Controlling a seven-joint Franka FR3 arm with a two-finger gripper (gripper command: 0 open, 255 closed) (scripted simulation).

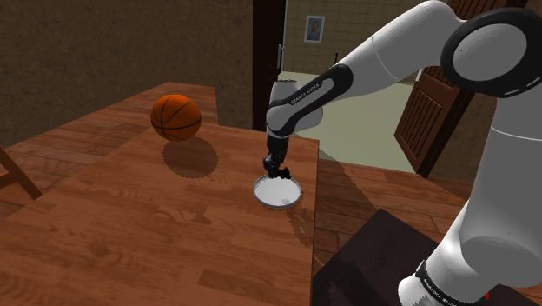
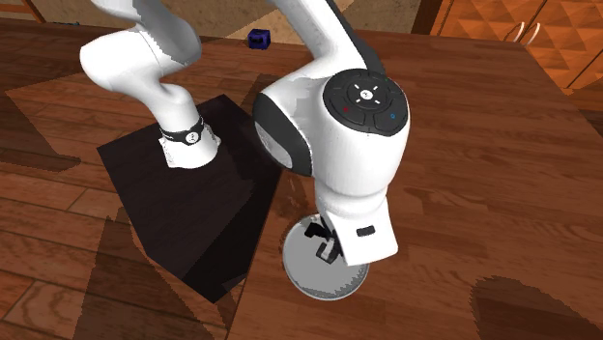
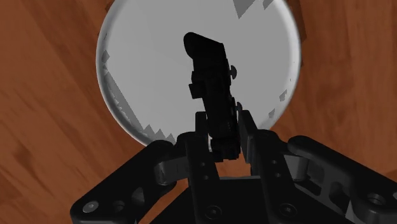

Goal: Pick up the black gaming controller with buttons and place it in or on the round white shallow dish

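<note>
- My end effector (image 3: 222, 137) was clamped on the black controller (image 3: 208, 70).
- I held that controller over the middle of the round white dish (image 3: 140, 70).
- The dish lay on the wooden bench (image 1: 156, 235), with an orange basketball (image 1: 176, 117) well apart from it.

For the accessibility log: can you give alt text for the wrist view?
The black end effector is shut on a black game controller and holds it over the middle of a round white dish, which sits on a reddish-brown wooden table.
</note>
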